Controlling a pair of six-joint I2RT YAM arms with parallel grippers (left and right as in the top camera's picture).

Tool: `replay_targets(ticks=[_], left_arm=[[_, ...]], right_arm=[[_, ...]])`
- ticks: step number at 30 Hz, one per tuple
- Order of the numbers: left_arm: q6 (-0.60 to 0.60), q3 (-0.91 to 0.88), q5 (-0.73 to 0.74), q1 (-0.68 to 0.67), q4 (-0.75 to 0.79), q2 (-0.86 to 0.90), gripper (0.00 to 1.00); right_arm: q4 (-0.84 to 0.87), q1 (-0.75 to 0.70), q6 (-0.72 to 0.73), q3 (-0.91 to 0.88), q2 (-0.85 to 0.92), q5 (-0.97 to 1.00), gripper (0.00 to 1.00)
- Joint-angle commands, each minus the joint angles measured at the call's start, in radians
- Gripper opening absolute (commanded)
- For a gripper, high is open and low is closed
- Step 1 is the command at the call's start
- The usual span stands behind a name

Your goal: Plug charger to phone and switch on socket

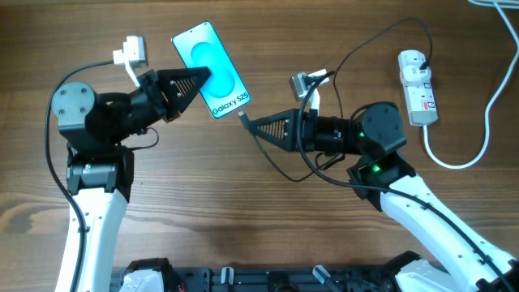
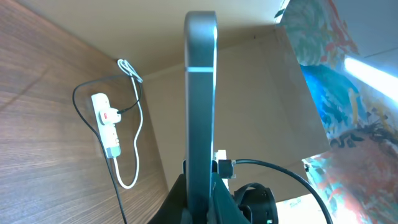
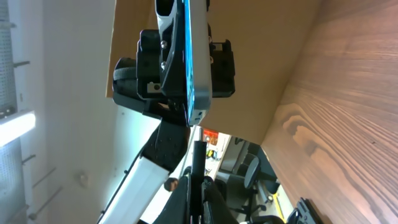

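Observation:
The phone, turquoise screen up with "Galaxy S25" on it, is lifted at the back left, and my left gripper is shut on one long edge. In the left wrist view the phone stands edge-on between the jaws of that gripper. My right gripper is shut on the charger, whose silver tip sits just off the phone's lower end. In the right wrist view the charger tip lines up under the phone's end with a small gap, held by the gripper. The white socket lies at the far right.
The charger's black cable loops from the socket across the table to my right arm, with slack coils under it. A thick white lead curls off the socket toward the right edge. The socket also shows in the left wrist view.

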Motion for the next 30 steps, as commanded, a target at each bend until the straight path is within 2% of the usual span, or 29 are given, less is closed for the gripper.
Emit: replay_targets(ticks=[1, 10, 30], left_arm=[[0.005, 0.005, -0.01, -0.001, 0.007, -0.002, 0.04], [0.005, 0.006, -0.01, -0.001, 0.007, -0.002, 0.04], [0.005, 0.005, -0.01, -0.001, 0.007, -0.002, 0.04]], right_arm=[[0.065, 0.04, 0.045, -0.002, 0.042, 0.04, 0.04], [0.182, 0.046, 0.042, -0.002, 0.082, 0.021, 0.04], [0.184, 0.002, 0.018, -0.002, 0.08, -0.032, 0.04]])
